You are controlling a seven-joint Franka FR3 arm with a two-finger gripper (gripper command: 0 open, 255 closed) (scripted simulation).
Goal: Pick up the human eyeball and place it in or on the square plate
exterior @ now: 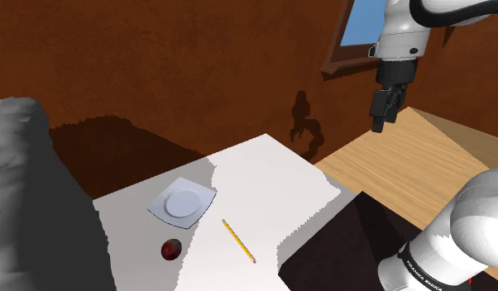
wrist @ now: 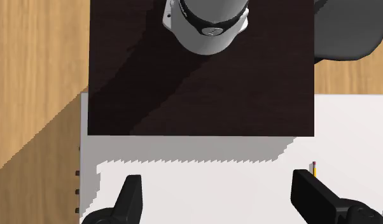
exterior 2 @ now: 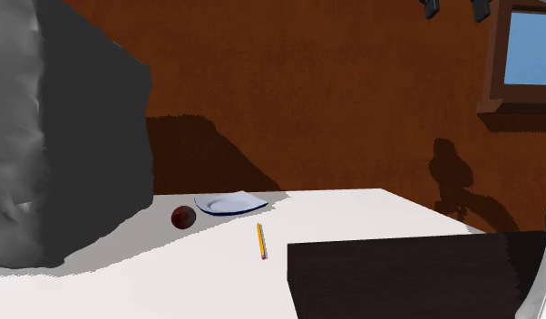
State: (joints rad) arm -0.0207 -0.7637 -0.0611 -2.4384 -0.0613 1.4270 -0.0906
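— While the arm reaches up beside the wall, how does the gripper point(exterior: 379, 124) stand?

— High over the scene in the shoulder view, just under the blue window point(exterior: 359, 33) in the brown wall, pointing down. In the wrist view its two black fingers point(wrist: 131, 194) are spread wide with nothing between them. Beneath them lie the white table point(wrist: 203, 191), the dark top of the stand point(wrist: 184, 95) and the arm's base point(wrist: 209, 22).

— And the eyeball point(exterior: 171, 250)?

— It rests on the table, in the shaded grey part of the top, well apart from the gripper. It shows as a small dark red ball. A paler spot on it may be the iris, but I cannot make that out for sure.

— How does it lie to the square plate point(exterior: 183, 203)?

— Near it, not touching. In the shoulder view the eyeball is below and slightly left of the plate. In the second exterior view it sits just beside the plate's left corner. The plate is pale, lies flat, and has nothing on it. It straddles the edge of the shadow.

— Anything else on the table?

— A yellow pencil point(exterior: 238, 240) lies flat in the lit part, between the plate and the stand, apart from both. Its tip also peeks in near one finger in the wrist view.

— What surrounds the table?

— A grey lumpy mass point(exterior: 32, 207) rises at the shoulder view's left, close to the eyeball's side of the table. A wooden floor point(exterior: 438, 157) spreads under the gripper, and the arm's shadow falls on the wall.
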